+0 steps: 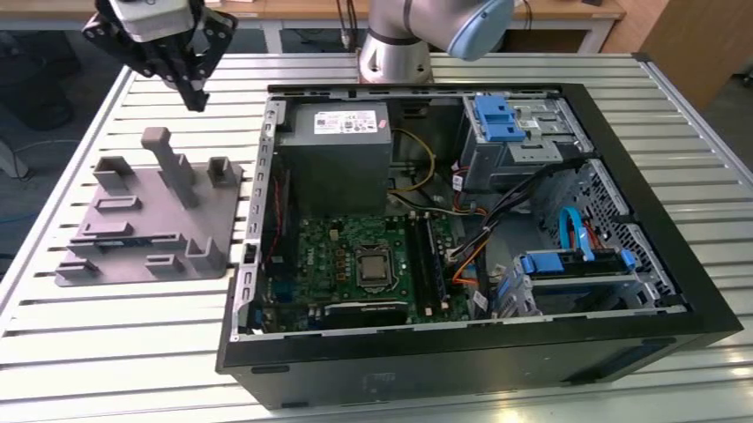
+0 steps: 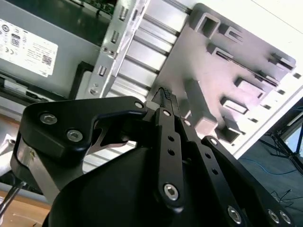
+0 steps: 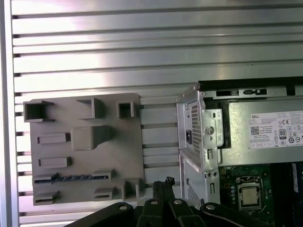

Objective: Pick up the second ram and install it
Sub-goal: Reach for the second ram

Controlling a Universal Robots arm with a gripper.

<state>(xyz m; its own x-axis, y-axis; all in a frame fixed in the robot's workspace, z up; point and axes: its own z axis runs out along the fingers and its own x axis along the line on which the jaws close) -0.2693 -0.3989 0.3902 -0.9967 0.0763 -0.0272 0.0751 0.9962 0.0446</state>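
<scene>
Exterior view: the black two-fingered gripper, closed on nothing, hangs over the slatted metal table near the grey plastic tray with upright pegs, beside the open black computer case. Second wrist view: the fingertips meet above the tray and should probably part, then descend squarely astride the stick's flat faces. First wrist view: the thin dark-green second ram stands on edge in a tray slot, its long axis along the table slats and one end toward the case.

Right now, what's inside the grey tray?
One ram stands on edge in a slot of the tray; the other slots look empty. Its lower edge is hidden inside the slot.
</scene>
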